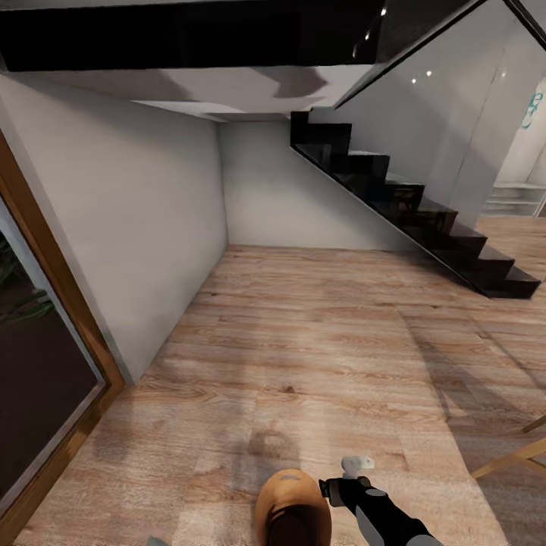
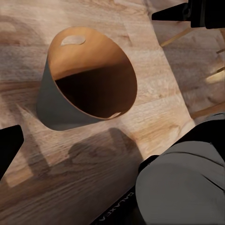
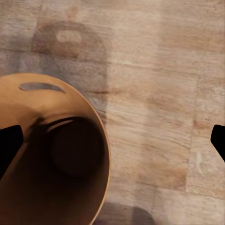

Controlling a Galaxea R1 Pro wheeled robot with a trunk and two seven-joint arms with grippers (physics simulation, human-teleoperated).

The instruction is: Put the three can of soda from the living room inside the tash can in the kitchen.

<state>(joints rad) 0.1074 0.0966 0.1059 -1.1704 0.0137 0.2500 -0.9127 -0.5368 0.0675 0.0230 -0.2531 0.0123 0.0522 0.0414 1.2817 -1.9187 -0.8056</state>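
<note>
The trash can (image 1: 292, 504) sits at the bottom of the head view, its brown inside and one oval handle slot facing up. Its grey outside shows in the left wrist view, trash can (image 2: 89, 79), over the wood floor. My right gripper (image 1: 350, 474) is right beside its rim. In the right wrist view the gripper (image 3: 112, 140) stands open, one finger over the bin's inside (image 3: 56, 159) and the other over the floor. My left gripper (image 2: 110, 138) is open and well away from the bin. I cannot tell whether the bin rests on the floor or is held up. No soda cans are in view.
A black staircase (image 1: 425, 220) climbs at the right, with a white alcove wall (image 1: 280, 189) under it. A wood-framed glass door (image 1: 45, 379) lines the left. Slanted wooden furniture legs (image 1: 523, 451) stick in at the right edge. Light wood floor (image 1: 303, 326) stretches ahead.
</note>
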